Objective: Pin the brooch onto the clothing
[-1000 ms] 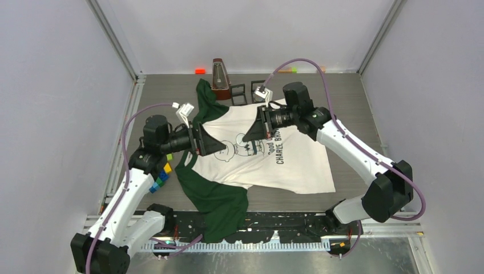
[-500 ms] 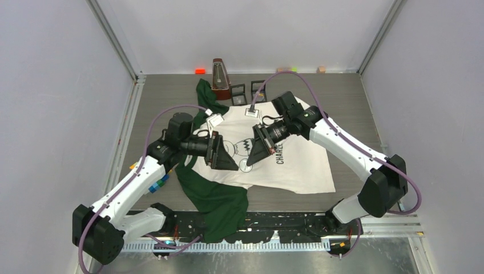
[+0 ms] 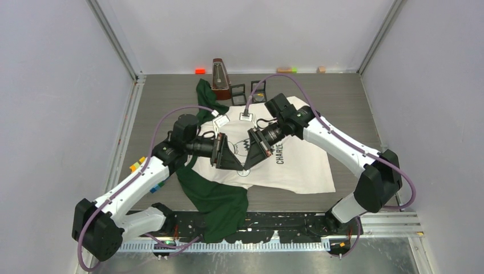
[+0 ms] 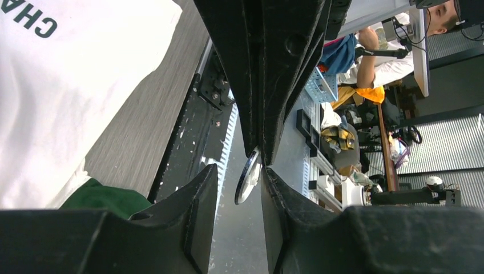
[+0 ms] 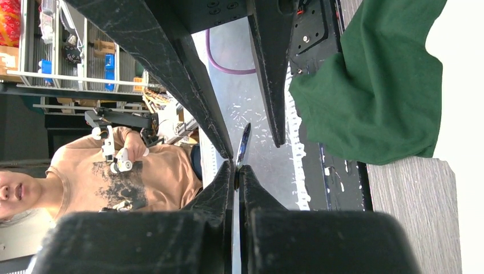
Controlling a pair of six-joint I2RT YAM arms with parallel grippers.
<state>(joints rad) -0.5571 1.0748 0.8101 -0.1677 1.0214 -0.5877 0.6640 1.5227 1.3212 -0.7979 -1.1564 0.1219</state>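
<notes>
The clothing (image 3: 302, 165), a white T-shirt with dark green sleeves, lies spread on the table, also as white cloth (image 4: 74, 85) and a green sleeve (image 5: 376, 85). Both grippers meet tip to tip above its printed chest. My right gripper (image 3: 249, 162) (image 5: 236, 166) is shut on the brooch (image 5: 244, 142), a thin round disc seen edge-on. My left gripper (image 3: 235, 164) (image 4: 238, 171) is open around the brooch (image 4: 248, 178): the disc rests against one finger (image 4: 279, 211), with a gap to the other finger (image 4: 197, 211). The right fingers (image 4: 259, 85) come in from the side.
A wooden metronome (image 3: 219, 77) and two small black stands (image 3: 238, 93) sit behind the shirt. Small coloured blocks (image 3: 200, 71) line the back wall; more lie beside the left arm (image 3: 155, 185). A black rail (image 3: 274, 225) runs along the front edge.
Both grippers swung toward each other and toward the front, meeting over the shirt's chest. The left jaws narrowed from wide open to close around the brooch held by the right.
</notes>
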